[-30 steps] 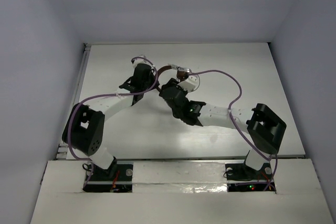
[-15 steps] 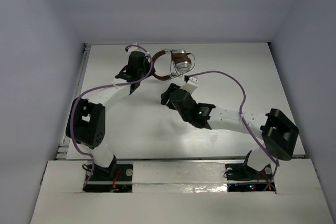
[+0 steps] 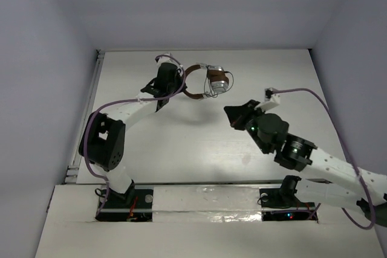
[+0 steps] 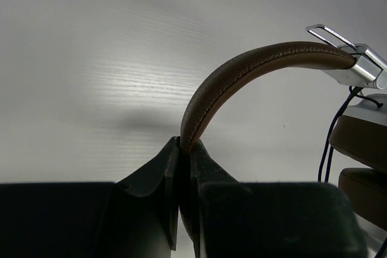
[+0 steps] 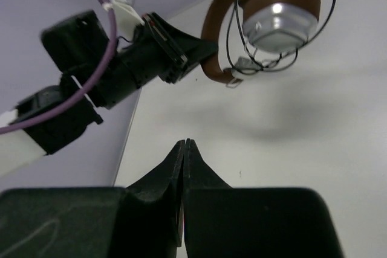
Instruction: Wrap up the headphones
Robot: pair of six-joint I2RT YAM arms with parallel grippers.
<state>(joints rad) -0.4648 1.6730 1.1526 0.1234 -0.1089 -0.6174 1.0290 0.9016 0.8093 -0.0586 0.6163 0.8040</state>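
Your left claw (image 4: 184, 146) is clamped on the brown headband (image 4: 242, 70) of the headphones (image 3: 208, 81), which sit toward the 12 o'clock edge of the desk (image 3: 181, 143) in the top view. The headband arcs from the claw toward 3 o'clock and ends at the silver cups (image 5: 281, 19), which are folded close together. The thin black cable (image 5: 261, 61) loops loosely around the cups, and a soft shadow lies on the desk beneath them. Your right claw (image 5: 184, 144) is closed on nothing, fingers pressed together. It is at about 4 o'clock from the headphones, well apart, with its tips pointing toward them.
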